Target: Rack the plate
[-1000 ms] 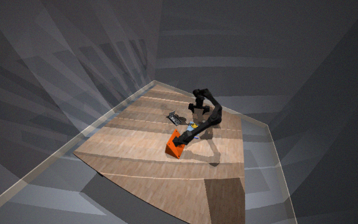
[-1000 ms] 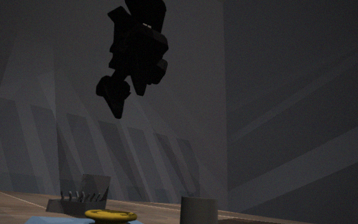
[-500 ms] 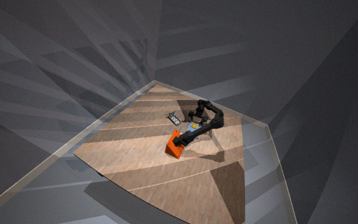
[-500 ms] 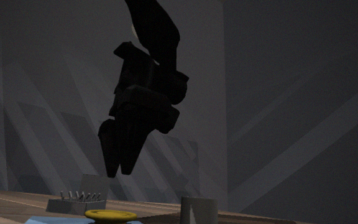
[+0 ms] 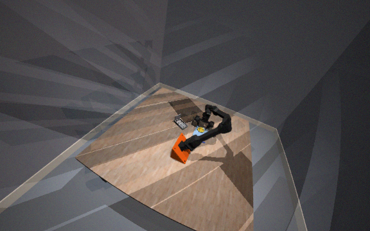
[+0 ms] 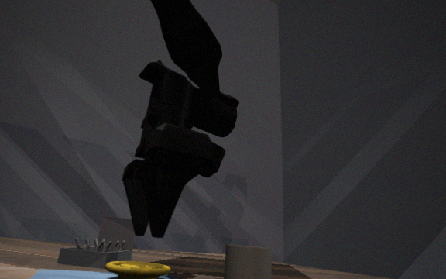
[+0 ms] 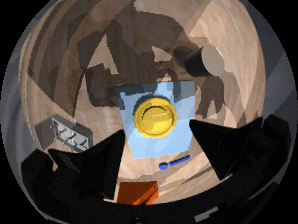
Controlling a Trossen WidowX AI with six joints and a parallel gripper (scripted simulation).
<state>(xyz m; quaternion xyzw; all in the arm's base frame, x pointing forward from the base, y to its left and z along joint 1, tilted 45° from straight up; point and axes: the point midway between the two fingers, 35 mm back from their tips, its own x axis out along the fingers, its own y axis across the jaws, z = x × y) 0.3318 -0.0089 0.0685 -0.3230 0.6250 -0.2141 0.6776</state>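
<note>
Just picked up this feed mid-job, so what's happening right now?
The arm's hand is open and empty, poised above the yellow plate. The plate lies flat on a light blue mat, not yet touched. The grey dish rack stands apart from the plate with no plate in its slots. A grey cylinder stands on the wooden table near the plate. So the pick-up has not happened yet.

One plate [image 7: 154,116], one rack [image 7: 69,135], one cup [image 7: 208,62]
</note>
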